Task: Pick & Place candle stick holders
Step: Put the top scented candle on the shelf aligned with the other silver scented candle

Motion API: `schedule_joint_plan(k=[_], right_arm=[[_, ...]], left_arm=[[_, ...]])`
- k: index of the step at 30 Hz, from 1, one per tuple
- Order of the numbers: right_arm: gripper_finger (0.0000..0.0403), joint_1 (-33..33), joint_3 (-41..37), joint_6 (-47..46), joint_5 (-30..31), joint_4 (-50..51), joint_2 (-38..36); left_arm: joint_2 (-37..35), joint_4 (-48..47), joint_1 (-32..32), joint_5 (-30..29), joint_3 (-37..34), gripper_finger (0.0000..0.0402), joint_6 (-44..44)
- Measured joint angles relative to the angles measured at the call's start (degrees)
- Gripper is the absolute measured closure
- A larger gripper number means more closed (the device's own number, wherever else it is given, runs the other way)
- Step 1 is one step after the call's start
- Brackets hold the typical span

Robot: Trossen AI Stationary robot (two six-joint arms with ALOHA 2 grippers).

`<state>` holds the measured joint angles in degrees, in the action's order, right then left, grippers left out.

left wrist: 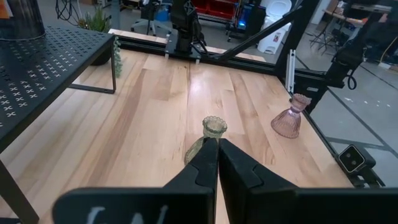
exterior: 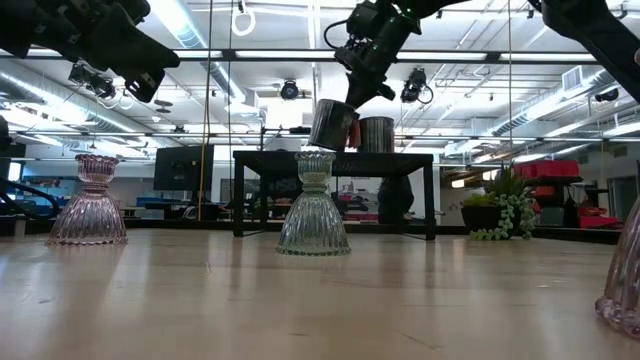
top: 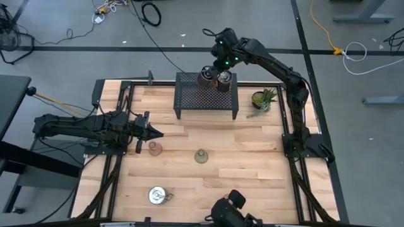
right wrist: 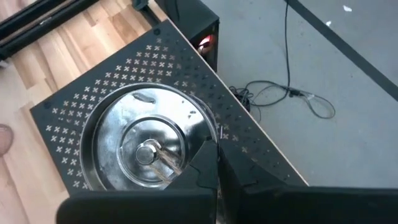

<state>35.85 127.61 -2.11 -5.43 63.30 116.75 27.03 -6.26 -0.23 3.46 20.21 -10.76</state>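
Note:
My right gripper (top: 216,66) is shut on a shiny silver candle stick holder (top: 207,77) just over the black mesh rack (top: 205,98) at the table's far side. A second silver holder (top: 224,79) stands on the rack beside it. On the table stand a pink glass holder (top: 154,148), an olive-green glass holder (top: 201,156) and a third silver holder (top: 158,194). Another pink glass holder (left wrist: 289,118) stands near the table's near right side. My left gripper (top: 154,132) hangs shut and empty at the left, just beyond the pink holder. My right gripper pinches the silver holder's upper rim (right wrist: 210,132) between its two fingers, at one side of the round cup. The fingers slant down from above. The holder (exterior: 333,125) hangs tilted below them, close over the rack's top; whether it touches the rack I cannot tell.
A spiky green potted plant (top: 262,99) stands to the right of the rack. Black frame rails (top: 287,126) run along the table's left and right sides. The low camera (top: 230,207) sits at the near edge. Bare wood lies between the rack and the glass holders.

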Motion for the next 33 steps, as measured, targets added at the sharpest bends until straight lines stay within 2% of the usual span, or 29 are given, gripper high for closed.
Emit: schedule_joint_plan(k=[22,33], right_arm=[[0.0402,0.51,0.00,0.66,0.02,1.98,0.98],[0.0370,0.62,0.04,0.61,1.61,1.47,0.94]], left_arm=[[0.01,-0.02,0.00,0.04,0.00,0.0385,-0.02],[0.00,-0.94,-0.02,0.04,0.00,0.0385,-0.09]])
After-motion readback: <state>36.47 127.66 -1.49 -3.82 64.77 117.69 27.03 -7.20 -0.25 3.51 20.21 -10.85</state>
